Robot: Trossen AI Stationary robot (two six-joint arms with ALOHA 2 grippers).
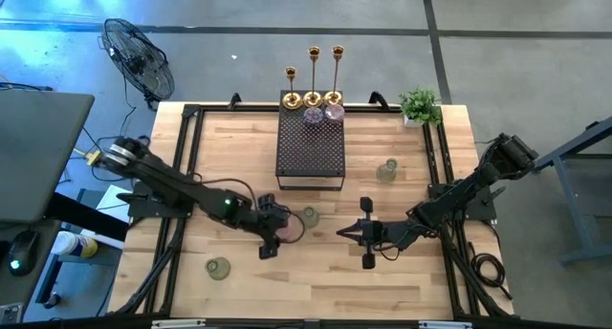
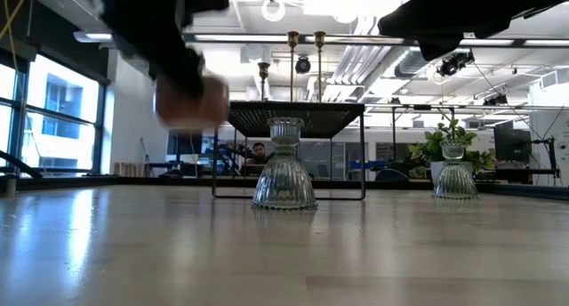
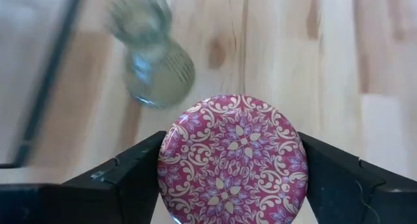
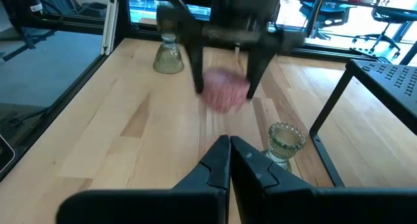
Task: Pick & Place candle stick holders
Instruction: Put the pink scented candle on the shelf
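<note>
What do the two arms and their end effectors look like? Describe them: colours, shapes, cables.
Both arms are dark and jointed. The left arm has a silvery metal collar near its base and a small green light. Black cables trail from the right arm. Each end effector has two flat, dark, wedge-shaped fingers.

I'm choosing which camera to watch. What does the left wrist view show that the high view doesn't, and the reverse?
Left wrist only: the floral pattern on the pink cup between the left gripper fingers. High only: the gold candlesticks, whole black mesh stand, potted plant and shut right gripper. Both: the green glass cup beside the pink one.
</note>
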